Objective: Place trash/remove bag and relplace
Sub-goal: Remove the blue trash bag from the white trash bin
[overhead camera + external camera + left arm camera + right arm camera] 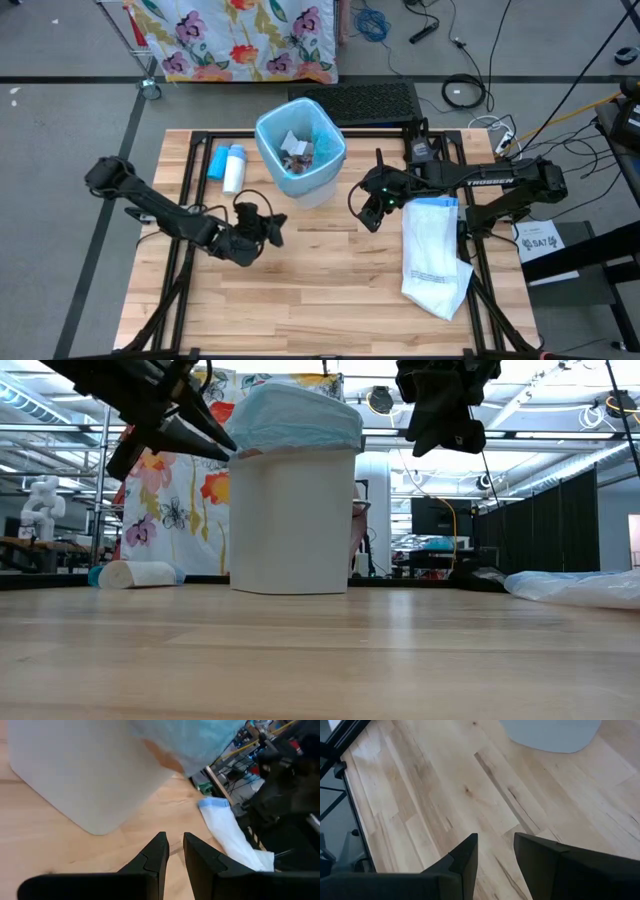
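Left end effector (277,228): above the counter (300,300) middle, just short of the bin (300,150); fingers a narrow gap apart, holding nothing.
Right end effector (358,207): beside the bin, fingers apart, empty, over bare wood.
Bag (322,160): light-blue liner in the bin, near the counter's far edge.
Trash (297,148): scraps inside the liner.
Replacement bag (434,255): white, flat by the counter's right edge.

- Setting: a robotics lab or open industrial workspace.
- Work surface: a wooden table (320,280) on a black metal frame, standing on grey flooring.
- Floor behind the table: loose cables (465,92) and a coiled blue cord (372,22).
- Background, low view: exposed ceiling beams, black curtain partitions (560,520), a white robot figure (40,505) on a bench.
- Backdrop: a floral cloth (240,35) hung on a rack.
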Controlling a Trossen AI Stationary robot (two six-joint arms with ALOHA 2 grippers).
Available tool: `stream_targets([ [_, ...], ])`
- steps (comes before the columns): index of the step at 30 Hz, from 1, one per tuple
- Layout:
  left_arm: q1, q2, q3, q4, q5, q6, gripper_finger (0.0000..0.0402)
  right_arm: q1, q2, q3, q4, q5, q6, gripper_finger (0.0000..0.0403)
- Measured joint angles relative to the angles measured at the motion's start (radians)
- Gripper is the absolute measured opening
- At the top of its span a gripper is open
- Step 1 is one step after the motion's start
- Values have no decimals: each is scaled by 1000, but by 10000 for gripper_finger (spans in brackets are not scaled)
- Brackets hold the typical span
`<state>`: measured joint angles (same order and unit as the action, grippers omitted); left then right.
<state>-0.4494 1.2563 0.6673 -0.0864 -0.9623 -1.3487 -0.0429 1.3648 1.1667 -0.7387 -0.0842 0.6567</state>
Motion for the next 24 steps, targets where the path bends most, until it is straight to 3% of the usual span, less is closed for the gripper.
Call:
stream_targets([
  [10, 142, 1, -36, -37, 102, -65, 65, 0, 0, 0, 1, 0, 0, 118],
  [17, 255, 0, -35, 50, 102, 87, 65, 0, 0, 0, 1, 0, 9, 118],
  [24, 277, 0, -35, 280, 124, 257, 65, 0, 0, 0, 1, 0, 11, 118],
])
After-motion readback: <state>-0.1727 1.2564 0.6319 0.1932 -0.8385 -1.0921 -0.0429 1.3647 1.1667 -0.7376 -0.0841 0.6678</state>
